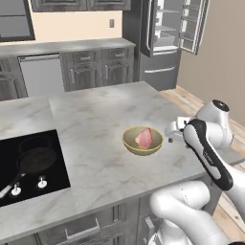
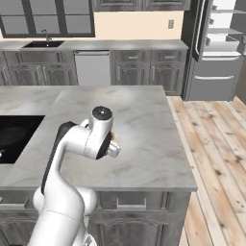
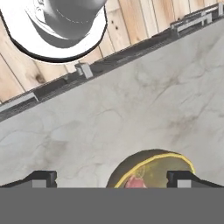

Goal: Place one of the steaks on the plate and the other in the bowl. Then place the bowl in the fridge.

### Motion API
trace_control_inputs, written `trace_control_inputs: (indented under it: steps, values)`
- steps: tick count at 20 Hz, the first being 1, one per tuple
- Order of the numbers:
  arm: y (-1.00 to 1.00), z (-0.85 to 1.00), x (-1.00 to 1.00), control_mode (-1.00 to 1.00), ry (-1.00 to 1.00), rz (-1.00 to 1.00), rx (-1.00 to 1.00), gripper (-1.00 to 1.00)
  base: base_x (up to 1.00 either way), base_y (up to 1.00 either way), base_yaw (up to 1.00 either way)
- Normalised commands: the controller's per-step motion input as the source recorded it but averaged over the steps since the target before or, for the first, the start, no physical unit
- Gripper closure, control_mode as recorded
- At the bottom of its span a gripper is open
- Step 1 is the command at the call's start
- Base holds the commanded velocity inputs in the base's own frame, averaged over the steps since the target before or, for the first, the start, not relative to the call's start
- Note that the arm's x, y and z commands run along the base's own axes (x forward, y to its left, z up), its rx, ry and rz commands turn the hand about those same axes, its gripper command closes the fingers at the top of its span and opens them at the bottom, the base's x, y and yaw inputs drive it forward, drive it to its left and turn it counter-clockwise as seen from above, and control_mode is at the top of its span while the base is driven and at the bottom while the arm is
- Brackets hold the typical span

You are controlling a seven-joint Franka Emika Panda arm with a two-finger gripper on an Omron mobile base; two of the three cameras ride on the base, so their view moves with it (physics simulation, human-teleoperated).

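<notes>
1. Hovering over the counter (image 1: 110, 119), the gripper (image 3: 112, 178) has its 2 dark finger tips spread wide with nothing between them; in the hand view the olive-yellow bowl (image 1: 142, 141) sits between and just ahead of them, at 6 o'clock in that picture.
2. Judging by the layout, 1 steak (image 1: 144, 138) already lies inside the bowl, so the step in hand looks like fetching the bowl for the fridge (image 1: 165, 43).
3. The bowl rests near the counter's right-hand edge in the left base view, roughly at 4 o'clock from the counter's middle, with the hand just beside it at 3 o'clock.
4. The fridge stands at 1 o'clock in that view, its upper door swung open on white shelves.
5. Next, I judge, the fingers must straddle the bowl's rim, pinch it firmly, and lift level so the steak does not slide out.
6. A black frying pan (image 1: 36, 160) sits on the cooktop (image 1: 28, 167) at 9 o'clock, well apart.
7. No brands, labels or readable writing appear anywhere except a small brand marking on the arm's black link.
</notes>
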Motion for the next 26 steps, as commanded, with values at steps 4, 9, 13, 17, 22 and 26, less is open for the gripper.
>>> trace_control_inputs:
  steps: [4,9,13,17,22,26]
  values:
    - [0.00,-0.17,0.24,-1.00,0.05,0.00,0.00,-1.00,0.00,0.00,0.00]
    - [0.04,-0.16,0.22,-1.00,0.05,0.00,0.00,-1.00,0.00,0.00,0.00]
    - [0.15,-0.13,0.01,-1.00,0.00,-0.05,0.00,-1.00,0.00,0.00,0.00]
    - [0.19,-0.10,0.00,-1.00,0.00,-0.09,0.00,-1.00,0.00,0.00,0.00]
    - [0.15,-0.10,0.02,-1.00,0.00,-0.19,0.00,-1.00,0.00,0.00,0.00]
    - [0.07,-0.15,0.17,-1.00,0.04,-0.25,0.00,-1.00,0.00,0.00,0.00]
